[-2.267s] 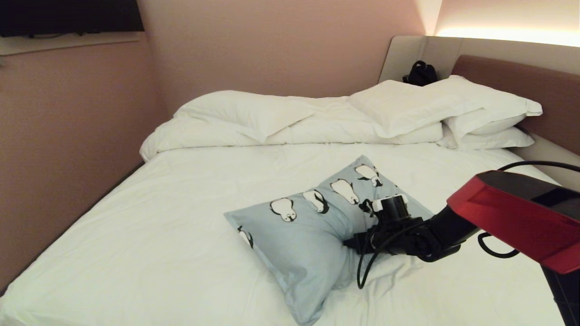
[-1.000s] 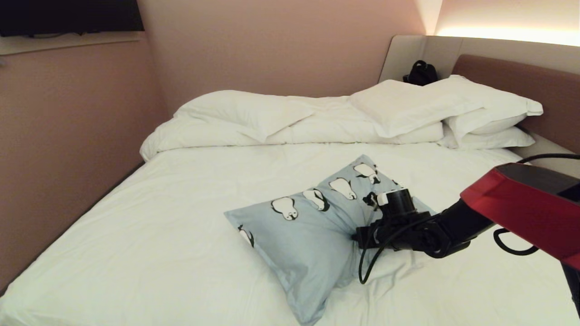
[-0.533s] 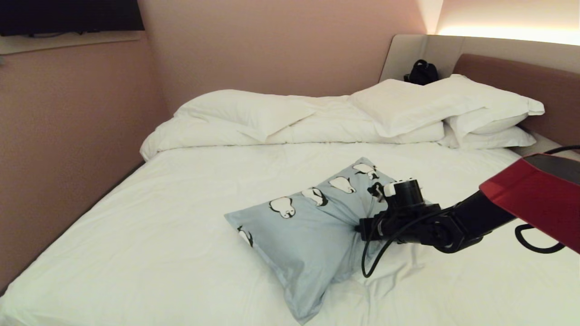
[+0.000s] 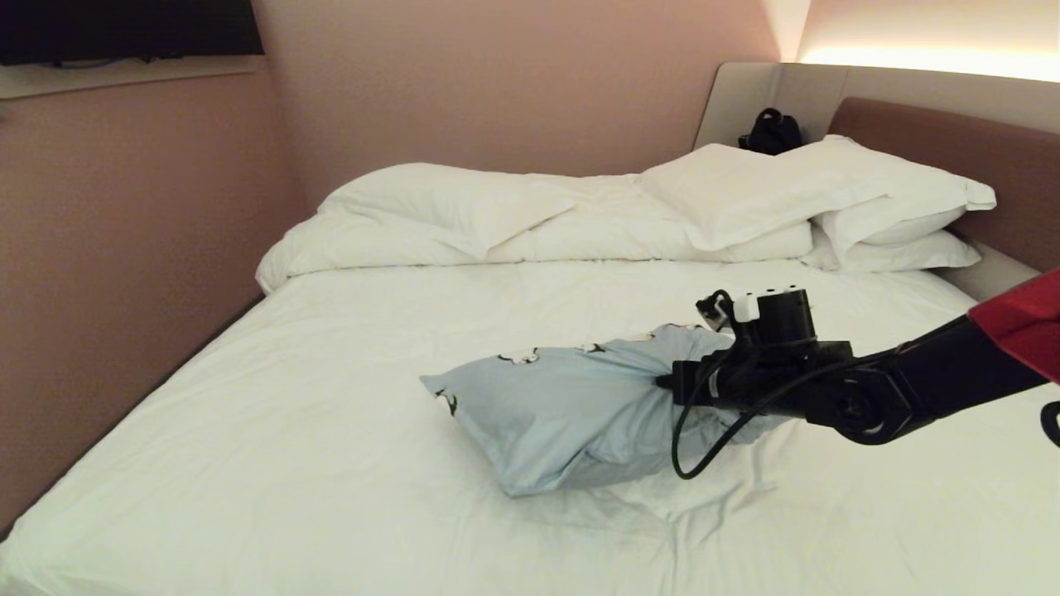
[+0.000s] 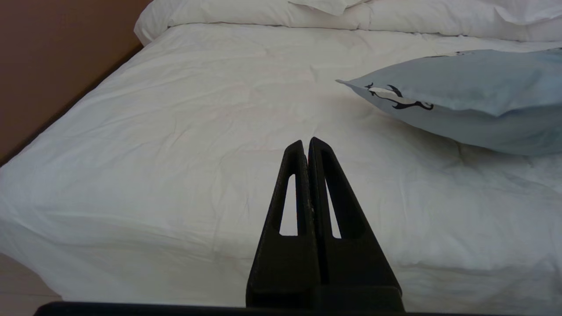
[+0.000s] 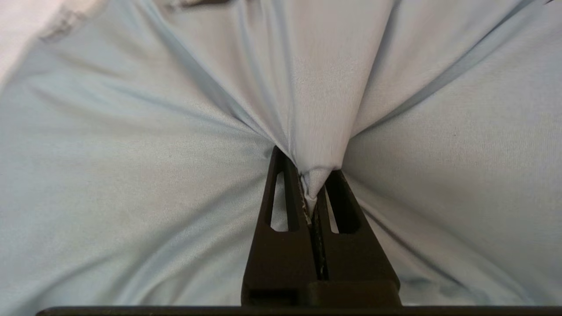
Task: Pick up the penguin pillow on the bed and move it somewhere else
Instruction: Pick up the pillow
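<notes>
The light blue-grey penguin pillow (image 4: 571,410) hangs partly lifted over the middle of the bed (image 4: 290,430), its right end raised and its lower left part still on the sheet. My right gripper (image 4: 667,387) reaches in from the right and is shut on a pinched fold of the pillow's cover; that fold fills the right wrist view, wedged between the fingers of the right gripper (image 6: 309,175). The penguin pillow (image 5: 465,94) also shows in the left wrist view, beyond and to the side of my parked left gripper (image 5: 306,147), which is shut on nothing near the bed's front edge.
A folded white duvet (image 4: 464,219) and stacked white pillows (image 4: 820,203) lie along the far side against the brown headboard (image 4: 952,153). A black bag (image 4: 772,132) sits on the ledge behind them. The pink wall (image 4: 124,248) borders the bed's left side.
My right gripper closed on the pillow's cover and rose, pulling the pillow's right end up off the sheet. The pillow has tipped, so its penguin print now faces away.
</notes>
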